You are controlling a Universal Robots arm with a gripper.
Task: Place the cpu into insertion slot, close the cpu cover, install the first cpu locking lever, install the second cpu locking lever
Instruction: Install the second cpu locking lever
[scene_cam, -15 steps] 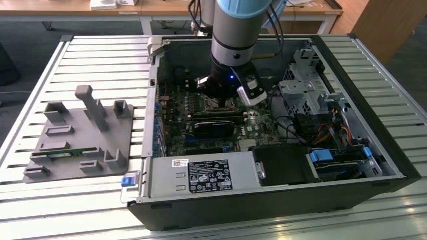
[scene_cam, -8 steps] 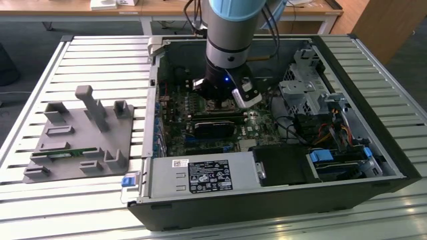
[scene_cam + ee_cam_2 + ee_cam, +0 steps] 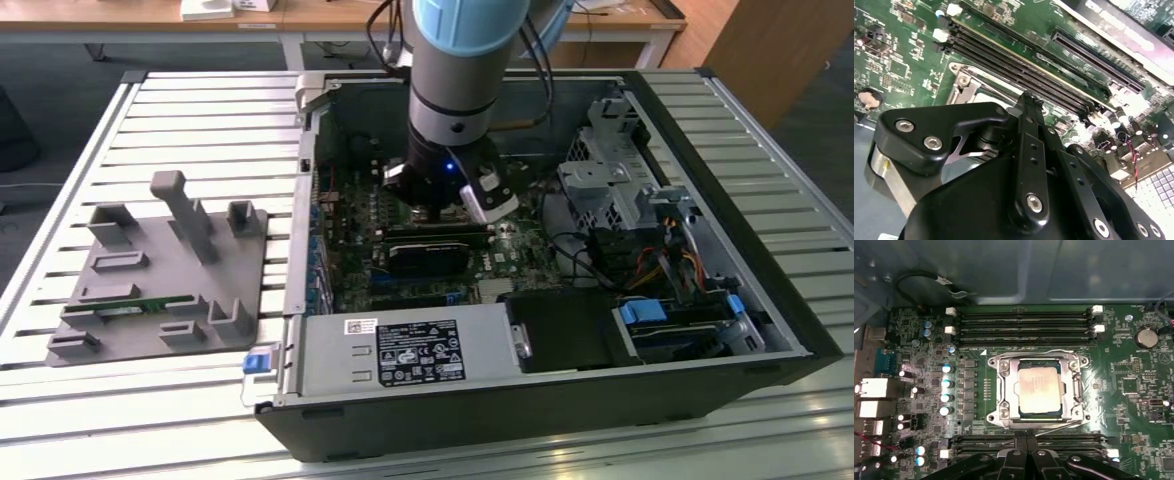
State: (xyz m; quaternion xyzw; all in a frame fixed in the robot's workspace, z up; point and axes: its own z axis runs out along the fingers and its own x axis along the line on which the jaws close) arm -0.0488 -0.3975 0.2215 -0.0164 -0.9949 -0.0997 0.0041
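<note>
Cpu [image 3: 1038, 388] sits flat in its socket, cpu cover [image 3: 1005, 390] down around it. Gripper [image 3: 1026, 446] hovers just beside the socket edge, fingers [image 3: 1027, 120] pressed together, seemingly empty. Chip: light, rigid, fragile; handle by edges only.

— We see the cpu [image 3: 1038, 390] with a dull, matt metal top, and the cover [image 3: 1037, 388] around it in brighter, shinier metal.

— We agree. The gripper [image 3: 1026, 107] looks like matt black plastic (its screws are shiny metal), and the board [image 3: 1124, 385] is glossy green.
</note>
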